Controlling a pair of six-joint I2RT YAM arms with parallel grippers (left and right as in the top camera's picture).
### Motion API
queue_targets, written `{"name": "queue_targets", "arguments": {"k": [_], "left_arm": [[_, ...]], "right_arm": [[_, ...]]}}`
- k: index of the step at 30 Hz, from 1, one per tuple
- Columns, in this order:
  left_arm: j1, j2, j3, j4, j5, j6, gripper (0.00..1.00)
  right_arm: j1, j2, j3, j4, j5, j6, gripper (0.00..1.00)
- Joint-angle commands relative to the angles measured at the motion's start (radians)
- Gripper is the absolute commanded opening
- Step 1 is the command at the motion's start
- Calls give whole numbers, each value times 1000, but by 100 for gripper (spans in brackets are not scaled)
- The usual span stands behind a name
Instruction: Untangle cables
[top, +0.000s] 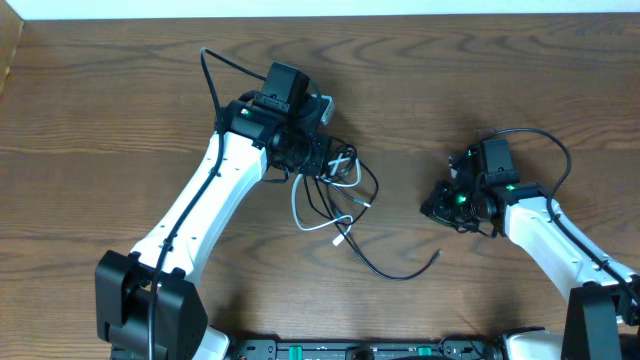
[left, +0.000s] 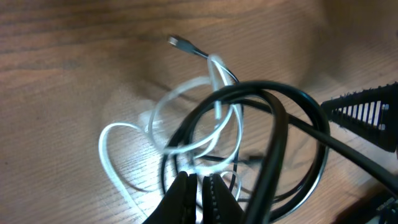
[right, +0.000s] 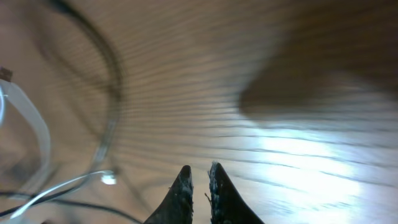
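Note:
The cables lie tangled at mid-table: a white cable (top: 300, 218) looped among black cables (top: 385, 272), one black end trailing right to a small plug (top: 437, 256). My left gripper (top: 322, 160) is raised over the tangle. In the left wrist view its jaws (left: 199, 179) are closed with the white cable (left: 124, 127) running between the tips, and a thick black loop (left: 298, 99) arches close over them. My right gripper (top: 432, 208) is right of the tangle; its jaws (right: 199, 169) are shut and empty just above the wood. The white cable (right: 37, 127) and a black cable (right: 112, 68) lie to its left.
The wooden table (top: 120, 90) spreads all around. The left arm's own black wire (top: 212, 75) arcs behind its wrist, and the right arm's wire (top: 560, 150) loops over its wrist. A black ribbed part (left: 367, 112) shows at the right of the left wrist view.

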Motion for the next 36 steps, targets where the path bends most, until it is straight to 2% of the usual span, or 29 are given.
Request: {"name": "queue_targets", "arguments": {"k": [1, 4, 6, 9, 19, 27, 32, 34, 36], "left_arm": [[4, -4, -4, -11, 65, -2, 8], [4, -4, -4, -3, 158, -1, 8], [4, -4, -4, 4, 204, -2, 8], [2, -4, -4, 13, 267, -2, 7], [2, -4, -5, 19, 309, -26, 7], [-3, -4, -5, 18, 265, -93, 8], [-35, -4, -5, 18, 264, -93, 8], [-54, -4, -5, 18, 264, -93, 7], [-67, -4, -5, 18, 264, -93, 7]], "right_arm": [[-13, -8, 3, 35, 20, 5, 13], [-7, -8, 3, 163, -250, -133, 24], [8, -8, 3, 259, -446, -170, 36], [36, -8, 3, 361, -586, -174, 43], [140, -8, 3, 555, -640, -143, 42], [142, -8, 3, 685, -663, -60, 41], [142, -8, 3, 718, -655, -51, 39], [142, -8, 3, 740, -620, -13, 36], [142, -8, 3, 755, -573, 16, 27]]}}
